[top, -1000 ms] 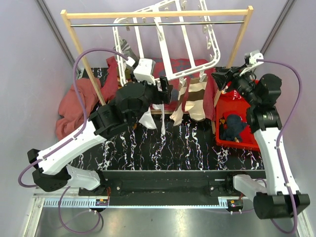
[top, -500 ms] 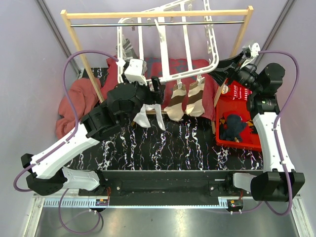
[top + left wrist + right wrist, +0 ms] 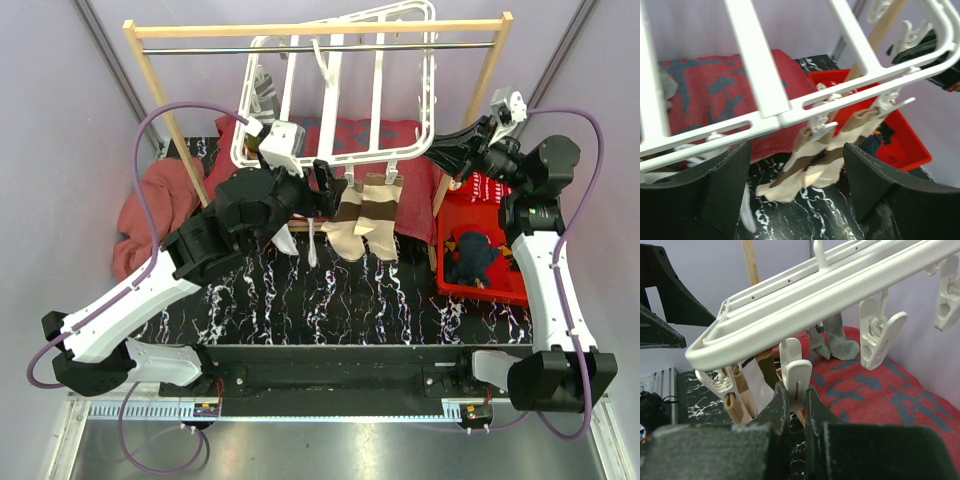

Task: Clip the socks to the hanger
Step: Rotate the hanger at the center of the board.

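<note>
The white hanger [image 3: 381,90] hangs tilted under the wooden rail. Two beige-brown striped socks [image 3: 365,215] dangle from clips on its near edge, and a grey sock [image 3: 840,342] is clipped at the far side. My right gripper [image 3: 796,395] is shut on a white clip [image 3: 796,372] at the hanger's right corner [image 3: 432,150]. My left gripper [image 3: 796,165] stands open below the hanger's bar [image 3: 765,95] with nothing between its fingers; the striped socks [image 3: 790,187] hang beyond them. A white sock [image 3: 297,242] hangs by the left gripper [image 3: 322,185].
A red bin [image 3: 500,285] at the right holds a navy sock [image 3: 472,255]. Red cloths [image 3: 150,210] lie at the left and under the hanger. The wooden rail frame [image 3: 320,28] spans the back, its posts standing at either side.
My right gripper has closed on the corner clip. The hanger has swung, and the striped socks have shifted left. The left gripper has stayed open.
</note>
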Robot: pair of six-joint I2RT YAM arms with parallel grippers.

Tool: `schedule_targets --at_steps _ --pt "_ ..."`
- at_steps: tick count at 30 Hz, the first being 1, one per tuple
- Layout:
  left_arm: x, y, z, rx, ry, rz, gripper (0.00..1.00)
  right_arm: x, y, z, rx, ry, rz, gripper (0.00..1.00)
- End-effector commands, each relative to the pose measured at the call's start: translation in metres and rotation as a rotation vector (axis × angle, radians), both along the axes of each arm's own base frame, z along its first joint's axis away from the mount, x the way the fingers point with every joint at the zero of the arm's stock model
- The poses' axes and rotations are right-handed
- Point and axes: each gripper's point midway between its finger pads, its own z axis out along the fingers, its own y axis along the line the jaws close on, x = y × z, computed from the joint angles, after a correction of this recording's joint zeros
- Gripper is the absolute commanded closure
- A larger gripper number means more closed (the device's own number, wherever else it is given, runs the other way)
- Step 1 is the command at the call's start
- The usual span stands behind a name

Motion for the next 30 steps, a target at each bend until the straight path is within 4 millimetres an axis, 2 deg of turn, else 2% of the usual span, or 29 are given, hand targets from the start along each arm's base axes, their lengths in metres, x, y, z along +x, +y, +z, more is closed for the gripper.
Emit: schedule_targets --at_steps 1,2,3,4,7,11,13,20,24,30 --pt "-0.027 -0.006 0.045 -0.117 -0.043 -0.149 0.22 -0.031 0.012 0.01 0.005 -0.025 0.04 1.0" --pt "-0.033 -0.01 0.049 -0.13 -0.043 -0.187 0.22 -0.039 0.02 0.012 -0.01 -0.054 0.054 1.0" --pt "-0.037 -0.011 0.055 -0.141 -0.05 -0.207 0.22 -0.048 0.035 0.003 -0.02 -0.002 0.086 1.0" --pt "-0.043 -0.015 0.058 -0.145 -0.053 -0.232 0.22 -0.045 0.039 0.003 -0.02 -0.001 0.043 1.0" --pt "-0.06 -0.023 0.069 -0.162 -0.067 -0.307 0.21 -0.053 0.055 0.001 -0.022 -0.001 0.031 1.0" --pt "-0.076 -0.031 0.074 -0.166 -0.076 -0.371 0.22 -0.059 0.065 -0.006 0.0 0.027 -0.003 1.0" --pt "-0.082 -0.038 0.069 -0.157 -0.067 -0.392 0.22 -0.058 0.066 -0.012 0.0 0.053 -0.03 1.0" --pt "-0.082 -0.051 0.043 -0.118 -0.018 -0.394 0.24 -0.067 0.084 -0.031 -0.029 0.122 -0.036 1.0" --pt "-0.06 -0.045 0.028 -0.11 0.009 -0.254 0.24 -0.073 0.093 -0.045 -0.048 0.158 -0.021 1.0" --pt "-0.056 -0.057 0.017 -0.115 0.022 -0.247 0.26 -0.087 0.104 -0.054 -0.044 0.22 0.032 1.0"
